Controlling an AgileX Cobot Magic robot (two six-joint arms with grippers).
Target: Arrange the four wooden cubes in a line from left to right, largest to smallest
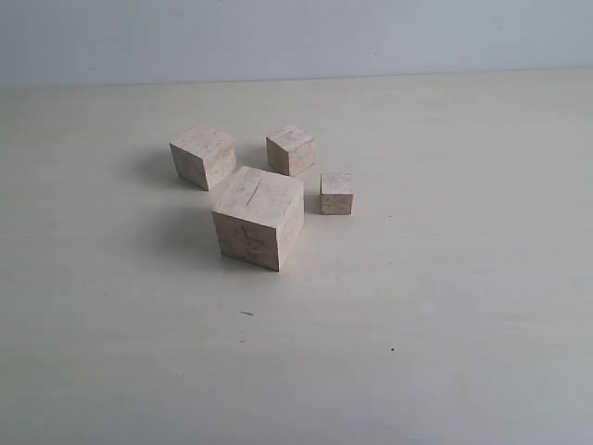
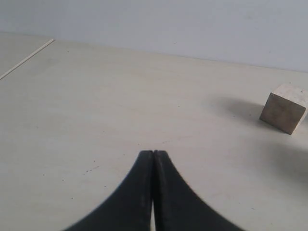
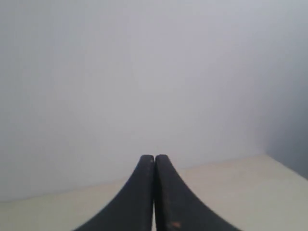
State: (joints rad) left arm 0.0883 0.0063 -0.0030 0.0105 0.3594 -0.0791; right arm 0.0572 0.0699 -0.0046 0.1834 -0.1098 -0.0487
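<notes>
Clustered mid-table (image 1: 463, 352), unsorted: largest cube (image 1: 258, 218) in front, second-largest cube (image 1: 203, 156) behind-left, third cube (image 1: 291, 150) behind-right, smallest cube (image 1: 336, 193) just right of the largest. Judged rigid, light, matte — best pinched across opposite flat sides. Left gripper (image 2: 153, 153) and right gripper (image 3: 154, 156) both closed, empty. Full set visible only from the exterior view; from the left wrist, one cube (image 2: 285, 108); from the right wrist, none — only wall (image 3: 144, 72) and tabletop.

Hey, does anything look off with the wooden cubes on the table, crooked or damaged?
Nothing toppled. The largest cube carries a thin dark scratch on top. It, the second-largest cube, the third cube and the smallest cube sit clustered at mismatched angles, not in a row.
</notes>
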